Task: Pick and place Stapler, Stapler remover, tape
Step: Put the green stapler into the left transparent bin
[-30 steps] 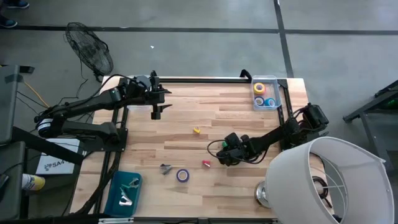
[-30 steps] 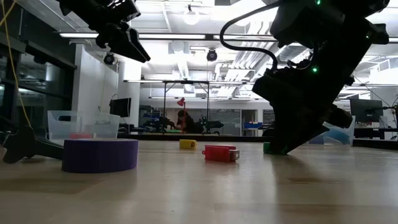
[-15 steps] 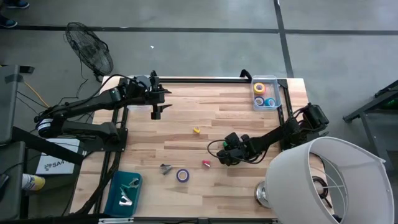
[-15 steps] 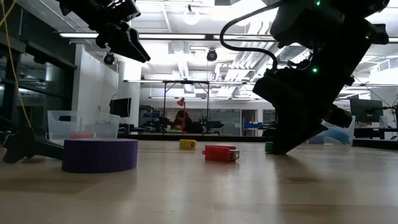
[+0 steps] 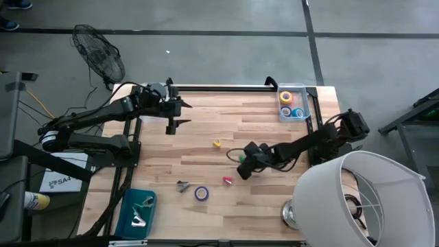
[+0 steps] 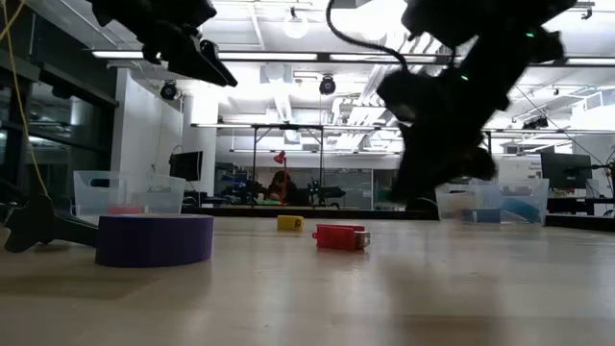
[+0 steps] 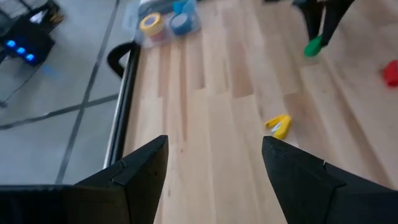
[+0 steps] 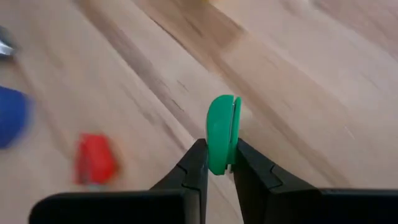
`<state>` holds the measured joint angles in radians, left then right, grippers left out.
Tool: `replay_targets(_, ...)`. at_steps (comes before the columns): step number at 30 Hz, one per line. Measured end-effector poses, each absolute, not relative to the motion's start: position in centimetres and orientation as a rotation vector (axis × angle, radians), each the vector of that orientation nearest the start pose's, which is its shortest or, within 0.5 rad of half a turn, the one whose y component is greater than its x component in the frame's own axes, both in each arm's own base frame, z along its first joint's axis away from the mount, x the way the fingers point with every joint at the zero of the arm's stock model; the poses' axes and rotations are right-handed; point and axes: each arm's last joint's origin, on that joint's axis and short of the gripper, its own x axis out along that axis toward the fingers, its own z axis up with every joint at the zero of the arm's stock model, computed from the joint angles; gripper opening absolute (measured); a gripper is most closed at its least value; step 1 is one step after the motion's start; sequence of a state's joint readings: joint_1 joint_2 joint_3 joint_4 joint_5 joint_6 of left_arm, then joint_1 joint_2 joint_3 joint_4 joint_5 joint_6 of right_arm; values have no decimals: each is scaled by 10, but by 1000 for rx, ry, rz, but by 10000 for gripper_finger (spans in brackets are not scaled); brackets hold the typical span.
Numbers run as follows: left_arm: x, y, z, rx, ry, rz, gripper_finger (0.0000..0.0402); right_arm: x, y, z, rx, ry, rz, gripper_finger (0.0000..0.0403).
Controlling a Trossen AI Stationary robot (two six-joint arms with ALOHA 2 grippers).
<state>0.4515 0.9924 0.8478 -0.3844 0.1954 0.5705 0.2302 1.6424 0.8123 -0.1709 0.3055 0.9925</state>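
My right pincer (image 8: 219, 163) pinches a small green plastic stapler (image 8: 221, 140) edge-on between its two dark fingers, held above the pale wooden plank surface (image 5: 274, 137) near its middle (in the high view the green piece (image 5: 242, 158) shows at the tip of my right arm). Just beside it on the surface lies a small red stapler (image 5: 228, 180), and a small yellow stapler (image 5: 217, 143) lies a little farther toward the back. A purple ring of tape (image 5: 201, 193) with a pale centre rests near the front edge, next to a small dark metal staple remover (image 5: 182, 186). A clear plastic bin (image 5: 308, 103) at the back right corner holds yellow, pink and blue tape rolls. My left pincer (image 7: 214, 163) hangs with its fingers spread, empty, above the back left of the surface.
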Motion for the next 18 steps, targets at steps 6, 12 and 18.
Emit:
replay_targets(6,195,84,307,383,430,-24,256,310,40,171,665,665,-367,44)
replay_targets(12,199,82,317,360,292,-108,256,322,17,193,623,464,-302,44)
replay_targets(18,202,82,326,297,196,-106,256,330,3,207,558,304,-261,44)
